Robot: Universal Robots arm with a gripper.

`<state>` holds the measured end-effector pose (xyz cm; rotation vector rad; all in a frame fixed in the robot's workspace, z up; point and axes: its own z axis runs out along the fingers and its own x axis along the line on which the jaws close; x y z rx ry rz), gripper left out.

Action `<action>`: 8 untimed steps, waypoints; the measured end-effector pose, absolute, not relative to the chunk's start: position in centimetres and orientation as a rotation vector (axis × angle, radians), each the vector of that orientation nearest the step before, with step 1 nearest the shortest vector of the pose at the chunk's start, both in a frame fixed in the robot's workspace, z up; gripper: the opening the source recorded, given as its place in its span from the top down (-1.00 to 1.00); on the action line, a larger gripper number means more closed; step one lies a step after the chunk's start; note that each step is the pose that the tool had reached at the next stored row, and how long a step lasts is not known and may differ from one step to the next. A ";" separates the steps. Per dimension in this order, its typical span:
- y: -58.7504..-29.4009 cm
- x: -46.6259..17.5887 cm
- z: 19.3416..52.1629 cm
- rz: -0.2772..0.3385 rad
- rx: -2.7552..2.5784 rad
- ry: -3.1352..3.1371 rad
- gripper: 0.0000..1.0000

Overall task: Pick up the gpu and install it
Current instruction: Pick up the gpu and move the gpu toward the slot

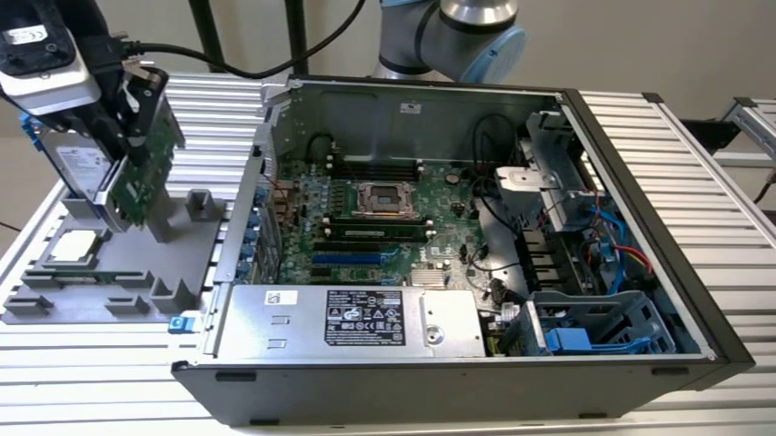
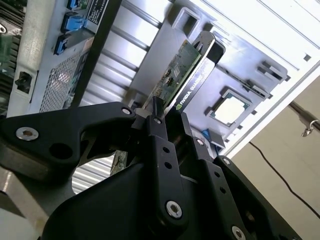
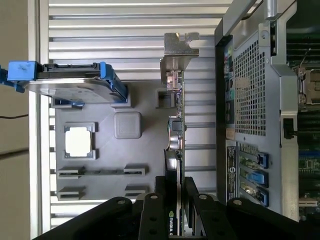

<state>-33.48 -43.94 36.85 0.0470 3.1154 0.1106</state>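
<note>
Black fingers [image 2: 162, 150] of my pincer [image 2: 169, 116] sit closest to the lens in both wrist views. They are pressed against the two faces of the gpu [image 2: 184, 67], so the pincer is pinching the card near its middle. In the first wrist view I see the card edge-on, running away from the pincer with its silver bracket [image 3: 177, 50] at the far end, between the grey tray [image 3: 100, 155] and the computer case [image 3: 250, 75].

From the exterior view the gpu hangs upright over the tray's side nearest the case, at the exterior view's left. I cannot tell whether its lower edge touches the tray. Just beside the card, a hard drive [image 3: 70, 82] with blue tabs stands in the tray, and a processor chip [image 3: 80, 141] lies flat in its pocket. On the slatted surface [image 1: 679, 127] the case lies open, its motherboard [image 1: 363, 236] exposed.
</note>
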 end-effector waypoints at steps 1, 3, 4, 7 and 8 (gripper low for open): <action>-43.9 -33.5 37.0 0.110 0.047 3.115 1.00; -43.9 -33.5 37.2 0.111 0.047 3.115 1.00; -43.9 -33.5 37.3 0.110 0.047 3.115 1.00; -43.9 -33.5 37.7 0.111 0.047 3.115 1.00; -43.9 -33.5 37.8 0.111 0.047 3.115 1.00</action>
